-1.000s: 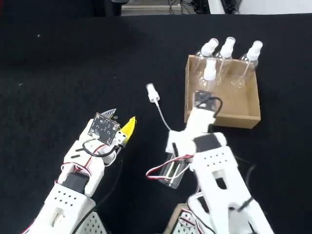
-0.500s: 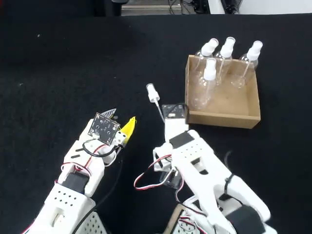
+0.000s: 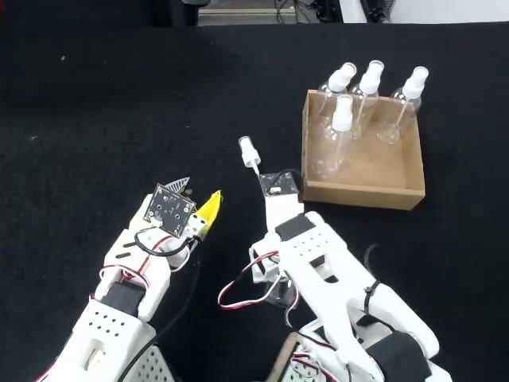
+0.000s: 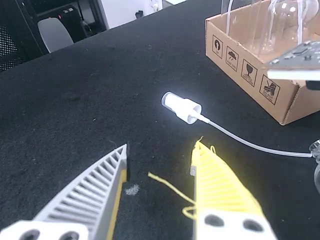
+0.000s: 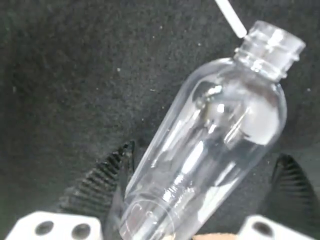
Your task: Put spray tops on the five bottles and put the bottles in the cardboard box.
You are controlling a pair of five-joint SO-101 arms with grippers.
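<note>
**A:** High view first: what's left?
**B:** Four capped bottles (image 3: 340,127) stand in the cardboard box (image 3: 362,193). One spray top (image 3: 250,152) lies near it on the table (image 3: 119,95).
**A:** Left wrist view?
**B:** The left gripper (image 4: 160,147) is part open, near that top.
**A:** Right wrist view?
**B:** The right gripper (image 5: 205,155) straddles the lying uncapped bottle (image 5: 215,125), jaws spread. It should close mid-body, keeping the neck free.

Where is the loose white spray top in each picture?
High view: the white spray top lies on the black table beside the brown cardboard box.
Left wrist view: spray top before the same box, your landmark.
Right wrist view: its tube end nears the clear plastic bottle's neck.
</note>
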